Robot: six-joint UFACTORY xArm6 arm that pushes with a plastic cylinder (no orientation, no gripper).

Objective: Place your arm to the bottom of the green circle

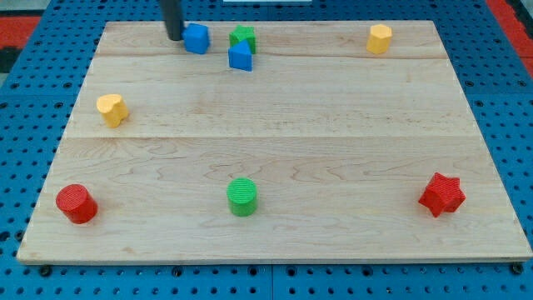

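Observation:
The green circle (242, 197) stands on the wooden board near the view's bottom, a little left of centre. My tip (174, 37) is at the view's top left, far above the green circle, just left of a blue cube (196, 38) and close to touching it. The rod comes down from the view's top edge.
A green block (244, 36) and a blue triangular block (241, 57) sit together right of the blue cube. A yellow hexagon (380, 38) is at the top right, a yellow heart (112, 109) at the left, a red cylinder (77, 203) at the bottom left, a red star (441, 194) at the bottom right.

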